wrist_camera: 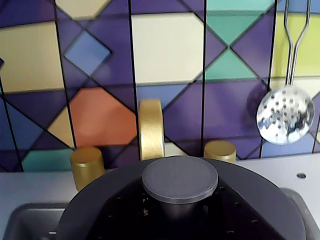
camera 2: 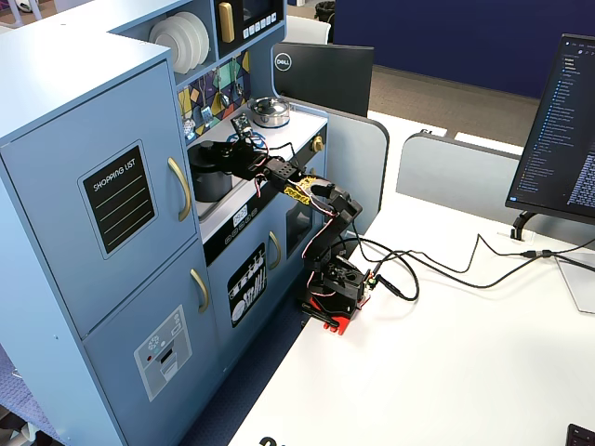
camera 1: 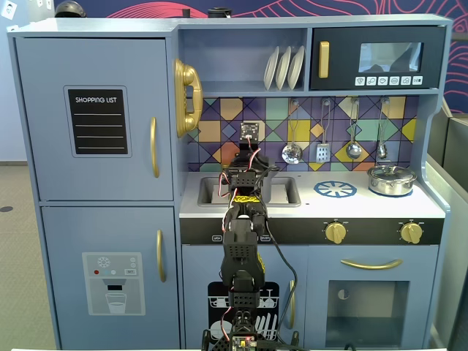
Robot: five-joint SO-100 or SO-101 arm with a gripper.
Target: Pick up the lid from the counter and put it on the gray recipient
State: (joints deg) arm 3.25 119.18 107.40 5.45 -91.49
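The lid (wrist_camera: 180, 179) is a dark-gray disc with a flat round knob and fills the bottom of the wrist view, right under the camera. In a fixed view the lid (camera 2: 216, 151) sits level on top of, or just above, the gray recipient (camera 2: 211, 181); I cannot tell if they touch. The recipient stands in the sink recess of the counter (camera 2: 279, 135). My gripper (camera 2: 234, 151) reaches over the lid from the right and appears shut on its knob. In the front fixed view my gripper (camera 1: 247, 174) and arm hide the lid and most of the recipient.
A gold faucet (wrist_camera: 151, 127) and two gold taps (wrist_camera: 86, 166) stand just behind the lid. A skimmer (wrist_camera: 285, 114) hangs on the tiled backsplash. The shiny silver pot (camera 1: 392, 179) sits at the counter's right end, beside the printed burner ring (camera 1: 335, 189). The sink (camera 1: 208, 191) lies on both sides of the arm in the front view.
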